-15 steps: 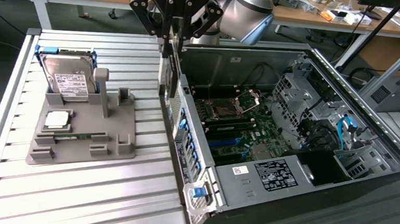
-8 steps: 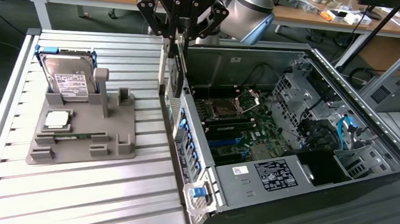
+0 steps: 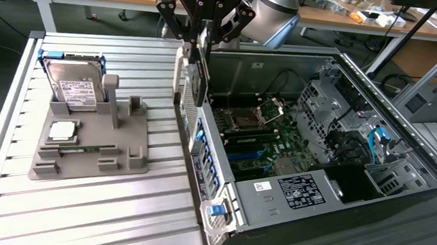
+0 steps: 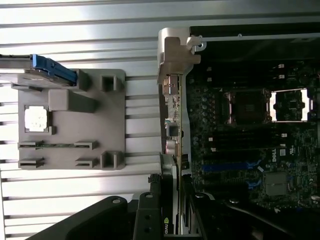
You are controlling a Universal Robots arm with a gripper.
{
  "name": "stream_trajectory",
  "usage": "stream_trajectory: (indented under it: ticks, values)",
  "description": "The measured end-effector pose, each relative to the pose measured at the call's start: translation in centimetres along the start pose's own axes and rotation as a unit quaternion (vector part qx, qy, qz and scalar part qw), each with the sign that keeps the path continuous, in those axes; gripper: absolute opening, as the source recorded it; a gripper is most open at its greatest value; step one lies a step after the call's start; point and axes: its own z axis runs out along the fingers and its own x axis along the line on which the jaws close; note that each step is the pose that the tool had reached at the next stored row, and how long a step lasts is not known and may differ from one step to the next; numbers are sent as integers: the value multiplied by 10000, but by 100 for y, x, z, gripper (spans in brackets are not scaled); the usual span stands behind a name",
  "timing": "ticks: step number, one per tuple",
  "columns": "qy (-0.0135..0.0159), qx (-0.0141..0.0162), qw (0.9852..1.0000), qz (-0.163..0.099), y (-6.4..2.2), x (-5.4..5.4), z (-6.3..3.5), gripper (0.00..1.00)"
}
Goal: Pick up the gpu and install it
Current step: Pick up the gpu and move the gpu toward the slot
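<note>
gpu (image 3: 193, 81) (image 4: 176, 130) is seen gripped edge-on and upright in the gripper (image 3: 202, 42) (image 4: 172, 200), whose fingers are closed narrowly on the card's upper edge. The card is held at the far end of the slotted wall of the open computer case (image 3: 400, 128), the wall on the exterior view's left, at the edge of the motherboard (image 3: 256, 136) (image 4: 250, 150). Whether the card touches the case cannot be told. In the wrist view its metal end bracket is seen at the end away from the gripper, and the card lies along the boundary between the case and the slatted desk (image 3: 83, 217) (image 4: 75, 30). To the exterior view's left, well apart from the card, a grey fixture (image 3: 87, 154) (image 4: 115, 120) is set on the desk. A hard drive (image 3: 73, 85) (image 4: 20, 75) with a white label is propped in blue rails at the fixture's far end, a silver processor (image 3: 62, 130) (image 4: 36, 119) is seated just nearer, and a narrow green memory stick (image 3: 80, 148) (image 4: 55, 145) is laid in a slot nearer again.
</note>
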Motion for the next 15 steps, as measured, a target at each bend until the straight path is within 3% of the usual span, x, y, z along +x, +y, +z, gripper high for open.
stream_trajectory:
  ticks: [15]
  values:
    - [0, 0, 10000, 0, -1, -109, 2, 27]
